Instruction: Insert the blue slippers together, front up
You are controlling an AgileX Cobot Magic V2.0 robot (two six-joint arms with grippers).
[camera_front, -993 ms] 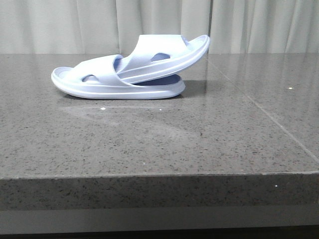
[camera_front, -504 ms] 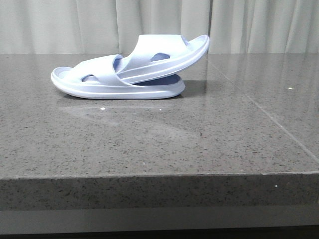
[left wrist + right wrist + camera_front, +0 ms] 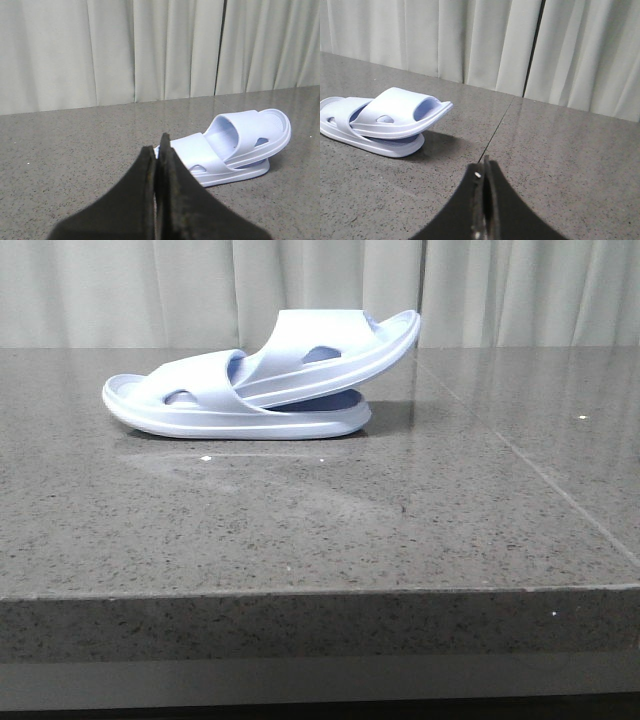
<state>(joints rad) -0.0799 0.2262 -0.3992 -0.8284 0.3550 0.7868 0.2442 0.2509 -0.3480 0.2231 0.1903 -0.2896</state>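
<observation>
The slippers (image 3: pixel 262 380) lie nested on the desk (image 3: pixel 330 520), well back from its front edge and just before the curtain (image 3: pixel 320 290). The lower one rests flat on its sole. The upper one is pushed under the lower's strap, its free end tilted up off the sole. My left end effector (image 3: pixel 159 150) is clenched on nothing, apart from the slippers; my right end effector (image 3: pixel 484 172) too.
</observation>
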